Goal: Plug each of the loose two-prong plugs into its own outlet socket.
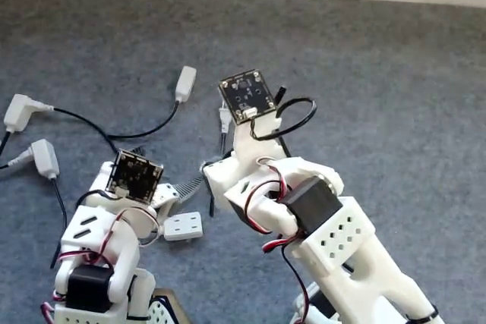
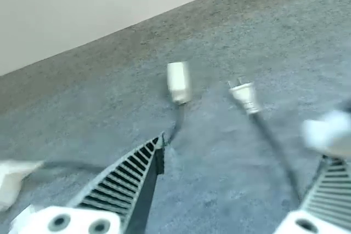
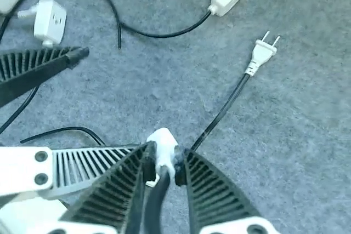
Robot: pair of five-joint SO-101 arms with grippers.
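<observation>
White plug (image 3: 163,141): prongs hidden inside right gripper (image 3: 164,156), clamped tight on it. Left gripper (image 2: 244,152) spread wide over grey carpet (image 2: 82,119).

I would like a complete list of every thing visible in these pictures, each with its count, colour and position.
table: 1, grey, under everything
edge sockets: 2, white, black cables, at the table's left edge
far socket: 1, white, black cable, beyond both arms
socket block: 1, white, between the arms
two-prong plug: 1, white, black cable, loose, beyond the right claw
cable end: 1, white, in the right claw; kind unclear
left arm: 1, white, black motor, near edge
right arm: 1, white, black motor, near edge
left claw: 1, dark ribbed fingers, open, empty
right claw: 1, dark ribbed fingers, shut on the cable end
</observation>
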